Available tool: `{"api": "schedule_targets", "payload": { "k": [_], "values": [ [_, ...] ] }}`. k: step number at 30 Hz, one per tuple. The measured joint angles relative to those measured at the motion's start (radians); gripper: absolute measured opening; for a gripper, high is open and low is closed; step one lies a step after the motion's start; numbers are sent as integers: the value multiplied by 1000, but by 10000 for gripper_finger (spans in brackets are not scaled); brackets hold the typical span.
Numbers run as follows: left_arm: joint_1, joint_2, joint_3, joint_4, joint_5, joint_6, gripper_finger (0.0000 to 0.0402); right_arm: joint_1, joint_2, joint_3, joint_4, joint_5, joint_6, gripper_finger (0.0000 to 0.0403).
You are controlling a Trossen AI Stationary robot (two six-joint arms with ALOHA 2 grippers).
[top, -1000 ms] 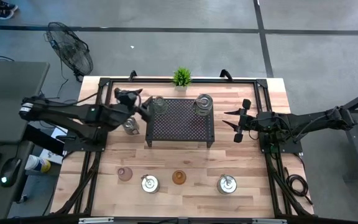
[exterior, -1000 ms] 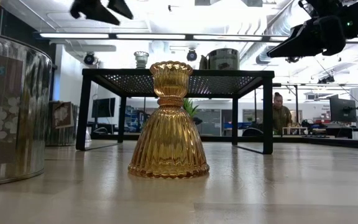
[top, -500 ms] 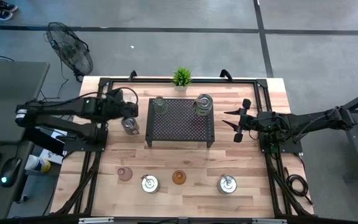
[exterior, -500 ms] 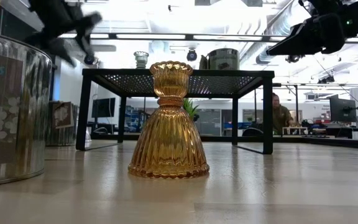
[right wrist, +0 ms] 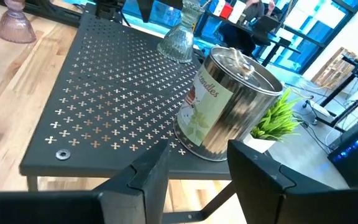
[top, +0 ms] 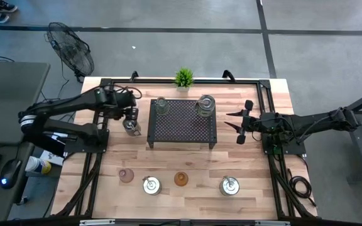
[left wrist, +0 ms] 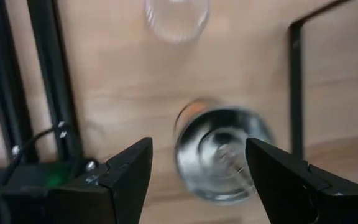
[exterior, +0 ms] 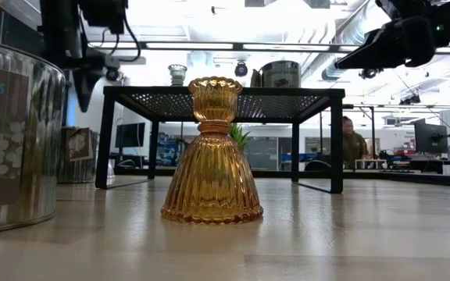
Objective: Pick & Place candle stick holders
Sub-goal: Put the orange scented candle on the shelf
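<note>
left pincer (left wrist: 194,171) spread above silver holder (left wrist: 219,158) beside rack (top: 182,121) | right pincer (top: 239,122) spread, idle right of rack

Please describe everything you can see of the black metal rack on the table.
The rack is a low black metal stand: a flat rectangular top pierced with small cross-shaped holes, on thin legs at the corners. It stands upright on the wooden table, towards the back, in front of the plant. A clear glass holder and a shiny tin stand on its back edge.
</note>
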Motion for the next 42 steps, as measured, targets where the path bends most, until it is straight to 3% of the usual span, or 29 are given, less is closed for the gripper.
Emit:
{"api": "schedule_targets", "payload": {
  "k": [8, 21, 33, 42],
  "values": [
    [71, 84, -1, -32, 99, 93, 253, 0, 0, 0, -1, -8, -14, 154],
    [76, 184, -4, -49, 94, 122, 253, 0, 0, 0, -1, -8, -18, 154],
    [77, 190, -4, -51, 64, 153, 253, 0, 0, 0, -1, -11, -16, 154],
    [182, 185, -70, -15, 114, 247, 253, 0, 0, 0, -1, -11, -15, 154]
  ]
}}
